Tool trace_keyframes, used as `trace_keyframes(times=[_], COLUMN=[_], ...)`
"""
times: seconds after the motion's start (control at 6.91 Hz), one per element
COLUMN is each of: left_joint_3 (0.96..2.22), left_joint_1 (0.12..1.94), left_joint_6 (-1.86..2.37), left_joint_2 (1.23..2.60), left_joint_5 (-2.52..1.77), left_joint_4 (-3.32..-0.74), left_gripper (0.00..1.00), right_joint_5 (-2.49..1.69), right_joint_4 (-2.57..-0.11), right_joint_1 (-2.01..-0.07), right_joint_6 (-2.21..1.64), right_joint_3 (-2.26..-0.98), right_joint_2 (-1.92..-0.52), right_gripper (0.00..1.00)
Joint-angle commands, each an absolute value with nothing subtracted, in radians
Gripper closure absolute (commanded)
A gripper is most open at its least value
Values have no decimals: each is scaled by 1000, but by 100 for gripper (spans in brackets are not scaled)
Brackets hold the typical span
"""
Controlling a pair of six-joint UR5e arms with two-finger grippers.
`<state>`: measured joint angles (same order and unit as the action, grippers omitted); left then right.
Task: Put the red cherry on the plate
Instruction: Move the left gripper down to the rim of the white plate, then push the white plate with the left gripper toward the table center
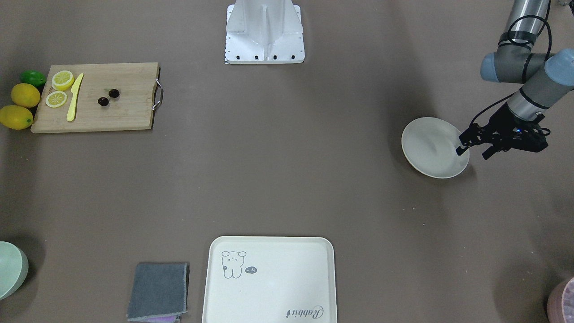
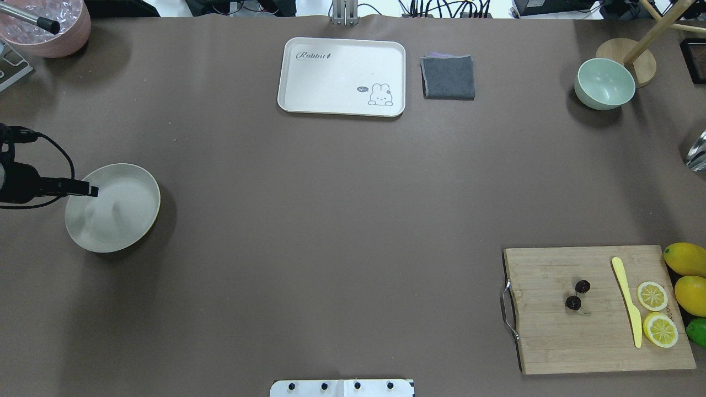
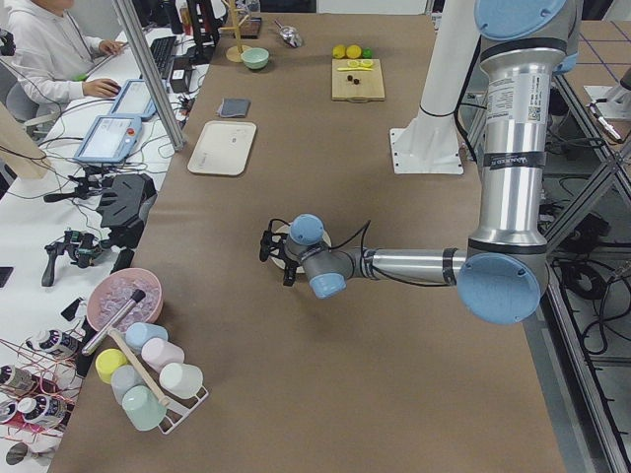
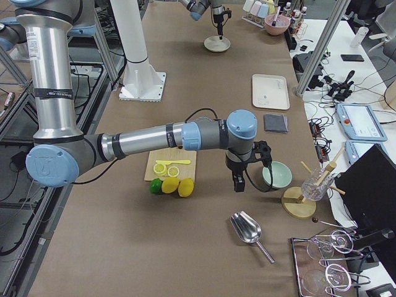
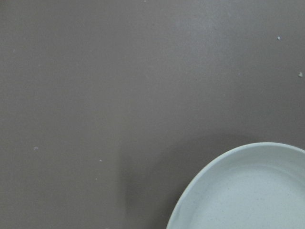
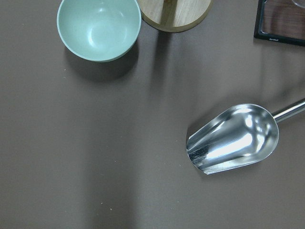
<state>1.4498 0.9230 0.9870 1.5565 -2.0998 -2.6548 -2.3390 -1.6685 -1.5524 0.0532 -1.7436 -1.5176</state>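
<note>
The red cherry (image 1: 108, 97) (image 2: 578, 294), two dark balls on a thin stem, lies on the wooden cutting board (image 1: 125, 116) (image 2: 551, 342). Far across the table stands the cream-white plate (image 1: 426, 143) (image 2: 121, 220), whose rim also fills the lower right of the left wrist view (image 5: 252, 195). My left gripper (image 1: 474, 153) (image 2: 91, 191) hangs open over the plate's outer rim with nothing between its fingers. My right gripper (image 4: 238, 184) shows only in the exterior right view, above the table between the lemons and the green bowl. It is open.
On the board lie a yellow knife (image 2: 627, 300) and two lemon slices (image 2: 656, 314); lemons (image 2: 689, 275) and a lime sit beside it. A rabbit tray (image 2: 342, 74), grey cloth (image 2: 448, 77), green bowl (image 2: 604, 82) (image 6: 99, 28), metal scoop (image 6: 233, 138) and pink bowl (image 2: 52, 27) ring the table.
</note>
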Motion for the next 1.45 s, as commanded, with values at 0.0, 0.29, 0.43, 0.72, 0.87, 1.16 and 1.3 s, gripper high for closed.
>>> trace_keyframes(times=[0.0, 0.29, 0.43, 0.72, 0.87, 1.16, 1.3], left_joint_3=[1450, 1445, 1445, 1447, 1457, 1505, 1526], left_joint_1=[917, 917, 916, 916, 919, 946, 1036], left_joint_6=[985, 970, 922, 905, 905, 911, 916], left_joint_2=[1552, 1536, 1514, 1508, 1506, 1502, 1518], left_joint_5=[-2094, -2092, -2092, -2092, -2100, -2203, -2298], left_joint_4=[-2661, -2692, -2715, -2723, -2724, -2711, -2659], left_gripper=[42, 98, 100, 100, 100, 100, 100], right_joint_5=[-2338, -2338, -2338, -2338, -2338, -2339, -2339], right_joint_4=[-1669, -1669, -1667, -1669, -1667, -1669, -1669], right_joint_1=[-1552, -1552, -1552, -1552, -1552, -1552, -1554], right_joint_6=[54, 54, 54, 54, 54, 52, 52], right_joint_3=[-1741, -1741, -1740, -1740, -1743, -1743, -1747], right_joint_2=[-1517, -1516, -1514, -1516, -1519, -1520, -1531], right_gripper=[0, 0, 0, 0, 0, 0, 0])
